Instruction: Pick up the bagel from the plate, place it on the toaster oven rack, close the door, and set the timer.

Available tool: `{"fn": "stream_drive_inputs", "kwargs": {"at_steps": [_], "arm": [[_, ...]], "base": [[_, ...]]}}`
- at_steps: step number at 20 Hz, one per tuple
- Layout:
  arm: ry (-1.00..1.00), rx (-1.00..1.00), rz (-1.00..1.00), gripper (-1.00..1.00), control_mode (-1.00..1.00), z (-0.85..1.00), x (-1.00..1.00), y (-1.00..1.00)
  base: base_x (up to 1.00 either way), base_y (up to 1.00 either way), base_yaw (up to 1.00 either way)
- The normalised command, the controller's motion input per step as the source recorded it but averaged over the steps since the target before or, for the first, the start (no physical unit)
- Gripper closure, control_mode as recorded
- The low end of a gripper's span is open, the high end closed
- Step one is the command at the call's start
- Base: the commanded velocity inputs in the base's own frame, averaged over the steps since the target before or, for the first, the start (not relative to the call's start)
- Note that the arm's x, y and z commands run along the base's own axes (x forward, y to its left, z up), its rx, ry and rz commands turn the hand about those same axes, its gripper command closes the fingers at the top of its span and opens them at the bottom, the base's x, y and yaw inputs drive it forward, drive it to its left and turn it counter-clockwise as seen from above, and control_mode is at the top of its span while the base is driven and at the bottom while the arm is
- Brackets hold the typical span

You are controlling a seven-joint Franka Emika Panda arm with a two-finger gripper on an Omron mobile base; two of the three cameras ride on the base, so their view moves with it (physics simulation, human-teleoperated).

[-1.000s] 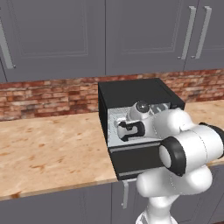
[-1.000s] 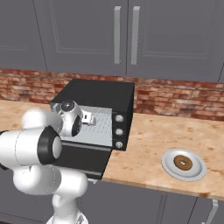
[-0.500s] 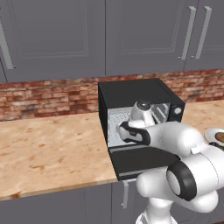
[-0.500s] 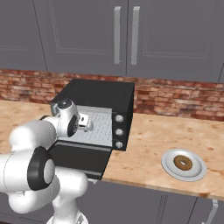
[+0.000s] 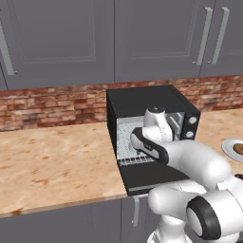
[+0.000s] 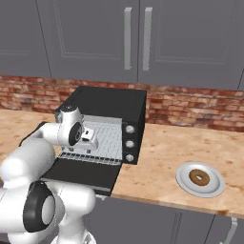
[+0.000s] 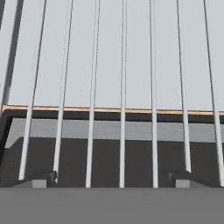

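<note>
Since the earlier frames the arm has swung: its elbow has dropped low toward 5 o'clock in the left base view, while the hand has stayed at the mouth of the toaster oven (image 6: 112, 121). The pincer (image 7: 114, 177) hangs just above the toaster oven rack (image 6: 102, 143), its tips spread wide and grasping nothing; in the hand view the silver wires of the rack run straight up toward 12 o'clock over the pale cavity floor.

As far as the pictures show, none of the task's own steps is done. The door (image 6: 81, 175) lies folded down flat in front of the cavity and the rack is bare. The bagel (image 6: 199, 177) rests on the plate (image 6: 183, 183) on the table (image 6: 157, 162), well apart from the oven, at about 4 o'clock from it in the right base view. Picking it up, carrying it to the rack, shutting the door and turning the timer all seem left to do.

The bagel is a small brown ring with a clear centre hole, lying flat near the middle of the pale round plate, much smaller than the dish.
</note>
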Motion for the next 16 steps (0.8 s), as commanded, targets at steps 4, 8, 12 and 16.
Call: {"fn": "stream_drive_inputs", "kwargs": {"at_steps": [4,8,12,16], "arm": [[0.07,0.0,-0.06,-1.0,-1.0,-0.42,-0.78,-0.22],[-0.09,0.08,-0.12,-1.0,-1.0,0.37,-0.37,-0.45],[-0.14,0.14,-0.15,-1.0,-1.0,0.79,-0.02,-0.78],[-0.02,0.13,-0.15,-1.0,-1.0,0.72,0.0,-0.95]], "base": [[0.0,0.0,0.0],[0.0,0.0,0.0],[0.0,0.0,0.0],[0.0,0.0,0.0]]}}
